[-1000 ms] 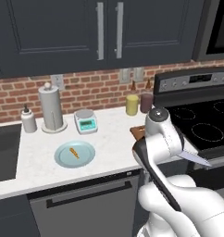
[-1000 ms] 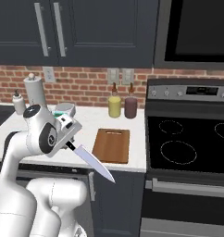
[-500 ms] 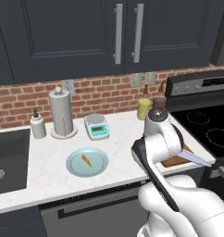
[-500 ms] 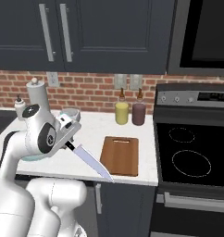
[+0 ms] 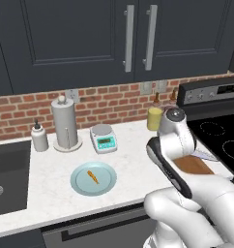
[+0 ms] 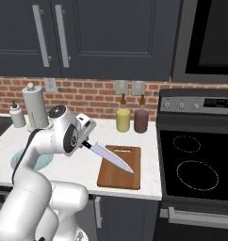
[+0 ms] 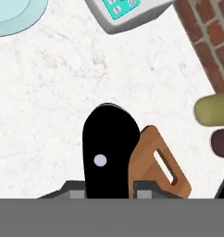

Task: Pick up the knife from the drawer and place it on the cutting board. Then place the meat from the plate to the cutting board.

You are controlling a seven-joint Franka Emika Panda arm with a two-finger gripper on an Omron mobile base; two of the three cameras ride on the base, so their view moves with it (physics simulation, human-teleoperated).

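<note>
The gripper (image 7: 108, 194) is clamped on the black handle of the knife (image 6: 109, 156), so the blade sticks out, up in the air. The silver tip points down over the cutting board (image 6: 120, 167), likely so the knife can be set there. The plate (image 5: 93, 178) sits on the counter to the left of the board, well apart. The little orange meat (image 5: 93, 177) lies on the plate, not yet moved.
</note>
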